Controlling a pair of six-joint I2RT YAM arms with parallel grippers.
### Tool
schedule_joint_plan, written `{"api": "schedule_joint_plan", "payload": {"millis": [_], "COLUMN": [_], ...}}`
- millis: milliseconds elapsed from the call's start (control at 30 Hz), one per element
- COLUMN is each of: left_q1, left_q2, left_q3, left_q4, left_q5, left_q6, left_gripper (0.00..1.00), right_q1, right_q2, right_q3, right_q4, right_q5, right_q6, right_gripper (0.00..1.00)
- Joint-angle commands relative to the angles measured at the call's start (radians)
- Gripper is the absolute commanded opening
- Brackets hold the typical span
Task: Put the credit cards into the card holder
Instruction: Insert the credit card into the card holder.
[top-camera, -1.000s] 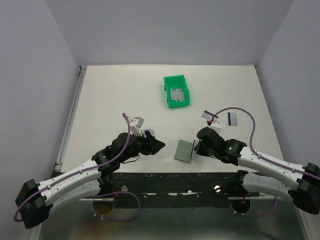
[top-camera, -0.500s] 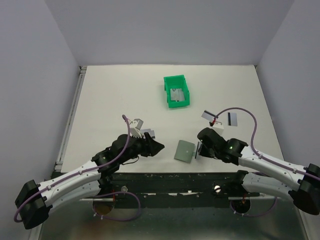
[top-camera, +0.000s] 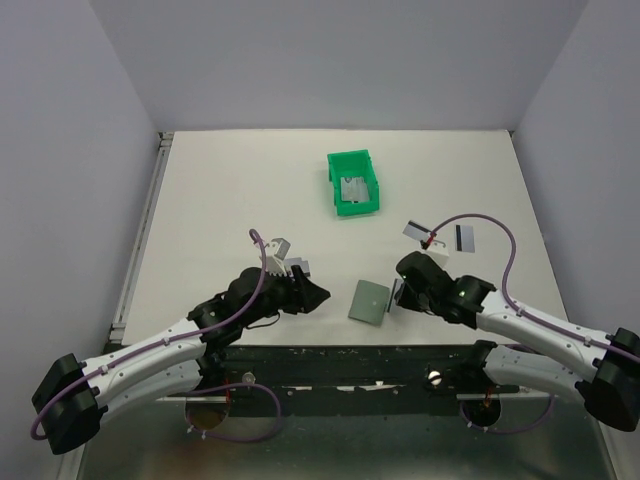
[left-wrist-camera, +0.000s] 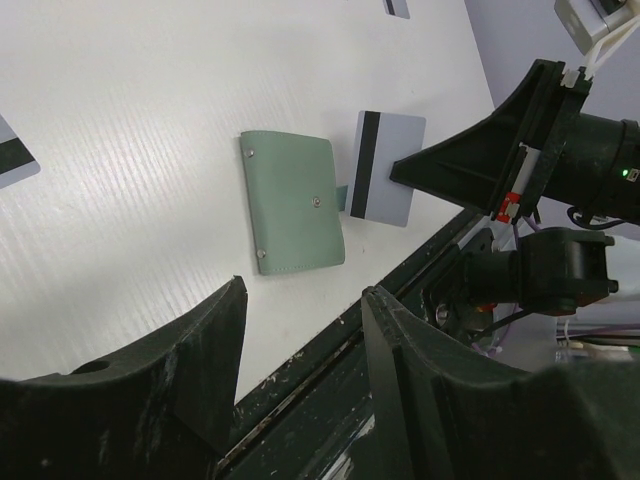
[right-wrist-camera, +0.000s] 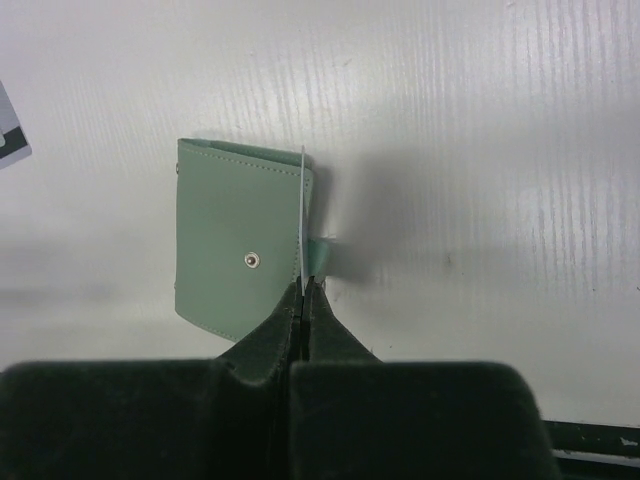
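The card holder (top-camera: 368, 300) lies closed and flat near the table's front edge, a grey-green square with a snap stud (left-wrist-camera: 292, 203). My right gripper (top-camera: 398, 295) is shut on a credit card (left-wrist-camera: 385, 168), silvery with a black stripe. It holds the card on edge along the holder's right side (right-wrist-camera: 302, 215). In the right wrist view the holder (right-wrist-camera: 238, 250) sits just left of the right gripper (right-wrist-camera: 303, 290). My left gripper (top-camera: 315, 293) hangs open and empty left of the holder, which shows beyond the left gripper (left-wrist-camera: 305, 290).
A bright green bin (top-camera: 353, 183) stands mid-table with a card inside. Two more cards (top-camera: 415, 231) (top-camera: 464, 237) lie right of centre behind the right arm. The black front rail (left-wrist-camera: 400, 300) runs close under the holder.
My left arm has stayed nearly in place. The right gripper with its card has barely shifted.
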Motion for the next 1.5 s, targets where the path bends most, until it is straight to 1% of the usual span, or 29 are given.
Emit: {"api": "schedule_joint_plan", "payload": {"millis": [0, 267, 567, 833, 1200, 1467], "left_q1": [0.004, 0.004, 0.004, 0.004, 0.004, 0.004], "left_q2": [-0.005, -0.009, 0.0, 0.008, 0.02, 0.038], "left_q3": [-0.004, -0.01, -0.009, -0.013, -0.012, -0.01], "left_q4": [0.022, 0.021, 0.021, 0.022, 0.026, 0.036], "left_q5": [0.022, 0.021, 0.021, 0.019, 0.019, 0.022], "left_q6": [-0.005, -0.007, -0.005, -0.007, -0.005, -0.005], "left_gripper": [0.6, 0.6, 0.6, 0.6, 0.59, 0.6], "right_q1": [-0.026, -0.062, -0.11, -0.122, -0.138, -0.142], "right_q2": [0.021, 0.022, -0.026, -0.078, -0.097, -0.146], "right_q3": [-0.019, -0.056, -0.131, -0.166, -0.194, -0.208], "right_q4": [0.051, 0.073, 0.163, 0.205, 0.254, 0.269], "right_q5": [-0.022, -0.052, -0.107, -0.122, -0.147, -0.144], "right_q6": [0.016, 0.039, 0.055, 0.053, 0.054, 0.048], "right_gripper": [0.01, 0.0, 0.01, 0.0, 0.0, 0.0]}}
